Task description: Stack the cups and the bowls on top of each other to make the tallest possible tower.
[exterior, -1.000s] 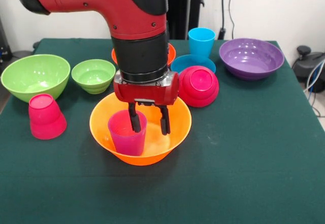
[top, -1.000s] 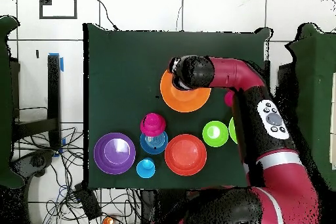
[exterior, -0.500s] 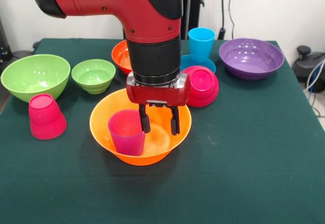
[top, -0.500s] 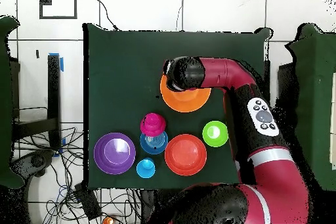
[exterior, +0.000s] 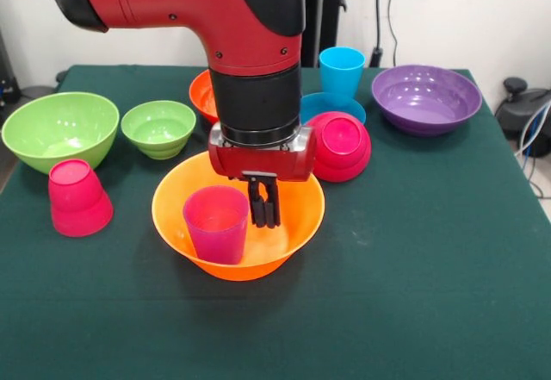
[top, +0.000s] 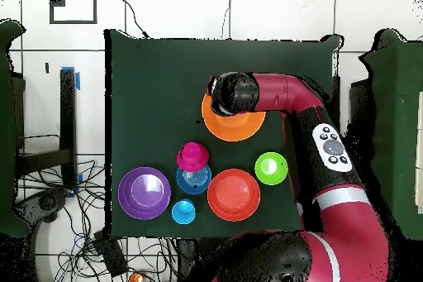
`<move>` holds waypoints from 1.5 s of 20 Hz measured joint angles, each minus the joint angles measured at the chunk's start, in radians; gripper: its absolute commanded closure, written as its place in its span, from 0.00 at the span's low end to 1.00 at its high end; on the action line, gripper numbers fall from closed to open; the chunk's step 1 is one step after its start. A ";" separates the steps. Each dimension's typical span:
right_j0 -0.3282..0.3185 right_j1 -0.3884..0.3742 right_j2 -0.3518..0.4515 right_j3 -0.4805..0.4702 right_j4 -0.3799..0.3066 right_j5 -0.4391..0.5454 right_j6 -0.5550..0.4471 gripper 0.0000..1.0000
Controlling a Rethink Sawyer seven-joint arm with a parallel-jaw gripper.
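Note:
The large orange bowl (exterior: 297,216) sits upright at the table's middle; it also shows in the overhead view (top: 240,130). A purple-magenta cup (exterior: 215,223) stands upright inside it, on its left side. My gripper (exterior: 264,221) hangs inside the bowl just right of the cup, fingers shut together and holding nothing. In the overhead view the arm's head (top: 233,94) hides the gripper and the cup. A red-pink cup (exterior: 77,197) stands upside down at the left. A sky blue cup (exterior: 342,70) stands at the back.
At the left are a large lime green bowl (exterior: 58,128) and a small lime green bowl (exterior: 158,127). A red-orange bowl (exterior: 201,96) is behind the arm. A small blue bowl (exterior: 320,104), an upturned pink-red bowl (exterior: 337,145) and a purple bowl (exterior: 426,97) are at the right.
The gripper was open with one finger inside the purple-magenta cup. It slid off to the cup's right and its fingers closed together. The cup stays in the orange bowl.

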 measured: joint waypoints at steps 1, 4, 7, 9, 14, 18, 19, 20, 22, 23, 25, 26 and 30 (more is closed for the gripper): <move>0.000 0.000 -0.002 0.000 -0.001 0.000 0.000 1.00; 0.000 0.000 -0.009 0.000 -0.002 0.000 0.000 1.00; 0.001 0.000 -0.016 0.000 -0.003 0.000 0.000 1.00; 0.004 0.000 -0.023 0.000 -0.004 0.000 0.000 1.00; 0.012 -0.023 -0.065 0.010 -0.005 0.000 0.000 1.00; 0.013 -0.058 -0.090 0.016 -0.005 0.000 0.000 0.00; 0.013 -0.061 -0.092 0.016 -0.005 0.000 0.000 0.00; 0.013 -0.068 -0.098 0.016 -0.005 0.000 0.000 0.00; 0.013 -0.080 -0.107 0.017 -0.005 0.000 0.000 0.00; 0.013 -0.087 -0.112 0.017 -0.005 0.000 0.000 0.00; 0.013 -0.090 -0.115 0.017 -0.005 0.000 0.000 0.00; 0.013 -0.094 -0.116 0.017 -0.005 0.000 0.000 0.00; 0.010 -0.093 -0.115 0.019 -0.005 -0.011 0.000 0.00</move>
